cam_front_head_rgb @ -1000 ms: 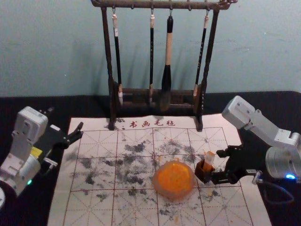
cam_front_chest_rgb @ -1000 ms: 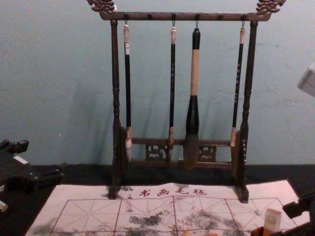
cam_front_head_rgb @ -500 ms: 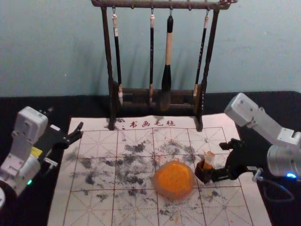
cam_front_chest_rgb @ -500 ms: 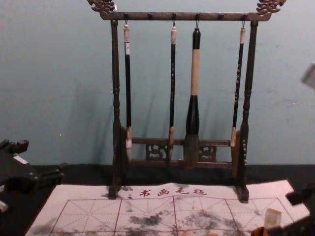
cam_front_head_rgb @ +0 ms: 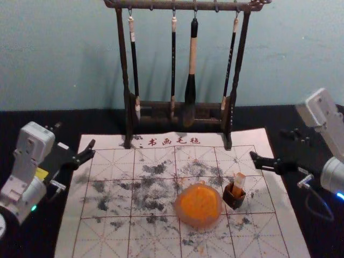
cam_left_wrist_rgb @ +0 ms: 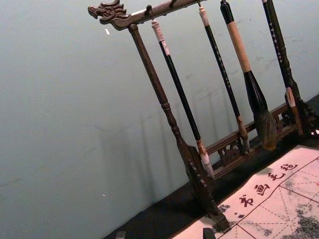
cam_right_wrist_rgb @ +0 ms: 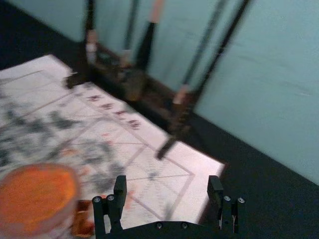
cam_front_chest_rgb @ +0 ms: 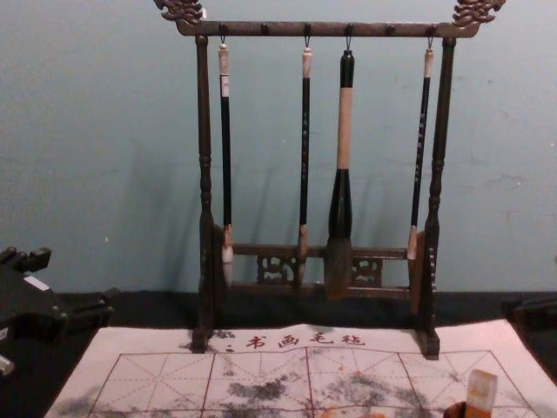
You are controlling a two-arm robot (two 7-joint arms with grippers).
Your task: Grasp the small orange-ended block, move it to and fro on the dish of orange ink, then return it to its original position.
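Observation:
The orange-ended block (cam_front_head_rgb: 238, 184) leans in a small dark square holder (cam_front_head_rgb: 234, 201), its pale end up; the chest view shows the block (cam_front_chest_rgb: 481, 390) too. The dish of orange ink (cam_front_head_rgb: 199, 205) stands just left of the holder. Up and to the right of the block, apart from it, is my right gripper (cam_front_head_rgb: 269, 144). In its wrist view the right gripper (cam_right_wrist_rgb: 167, 186) is open with nothing between its fingers, and the ink dish (cam_right_wrist_rgb: 37, 194) lies off to the left. My left gripper (cam_front_head_rgb: 74, 135) stays parked at the mat's left edge; its wrist view shows the left gripper (cam_left_wrist_rgb: 164, 233) open.
A marked calligraphy mat (cam_front_head_rgb: 107, 236) lies under the dish and holder, on a black tabletop (cam_front_head_rgb: 32, 121). A dark wooden rack (cam_front_head_rgb: 129, 115) stands at the mat's back edge with several brushes hanging from it, including a thick one (cam_front_head_rgb: 192, 64).
My right gripper has opened around the block, let go, and drawn back to the right and toward the back. The block stays in its holder. The left arm is unmoved.

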